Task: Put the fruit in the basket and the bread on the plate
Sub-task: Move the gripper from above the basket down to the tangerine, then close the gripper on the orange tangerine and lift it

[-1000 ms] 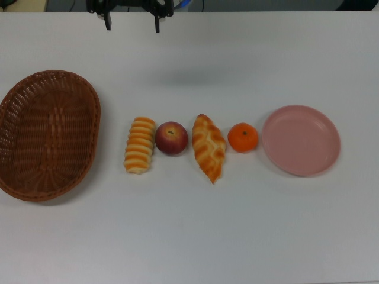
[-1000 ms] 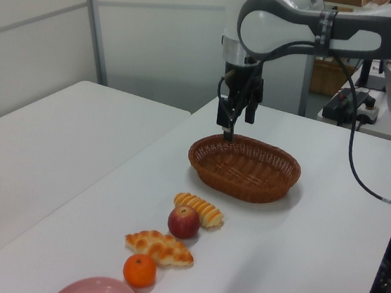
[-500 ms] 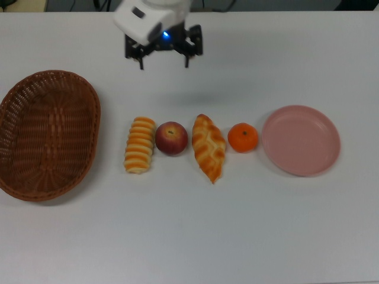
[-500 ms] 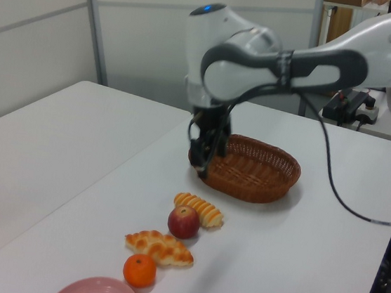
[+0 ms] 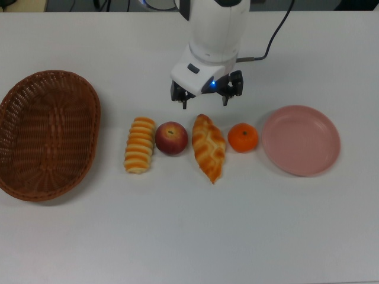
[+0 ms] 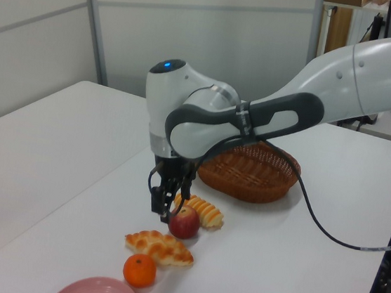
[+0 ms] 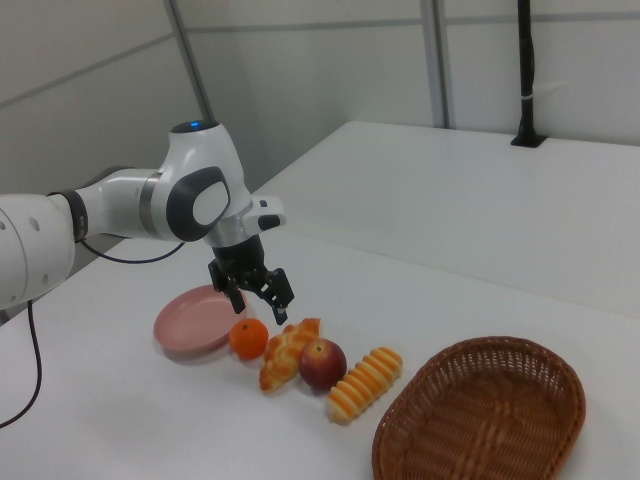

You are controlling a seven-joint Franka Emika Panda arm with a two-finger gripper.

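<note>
Four foods lie in a row on the white table. From the top view's left they are a ridged roll (image 5: 140, 145), a dark red apple (image 5: 171, 138), a braided loaf (image 5: 208, 147) and an orange tangerine (image 5: 243, 137). The wicker basket (image 5: 47, 134) lies at the top view's far left and holds nothing. The pink plate (image 5: 301, 139) sits bare at the top view's right. My gripper (image 5: 205, 103) hangs open well above the loaf's far end, between the apple (image 6: 184, 223) and the tangerine (image 7: 248, 339), holding nothing.
The white arm (image 6: 292, 108) reaches past the basket (image 6: 249, 168) from the left view's right. A black cable (image 5: 269, 41) trails off the arm. Bare tabletop (image 5: 195, 236) lies in front of the row.
The gripper has come down and moved toward the top view's right, from near the table's far edge to well above the braided loaf. The foods, basket and plate have not moved.
</note>
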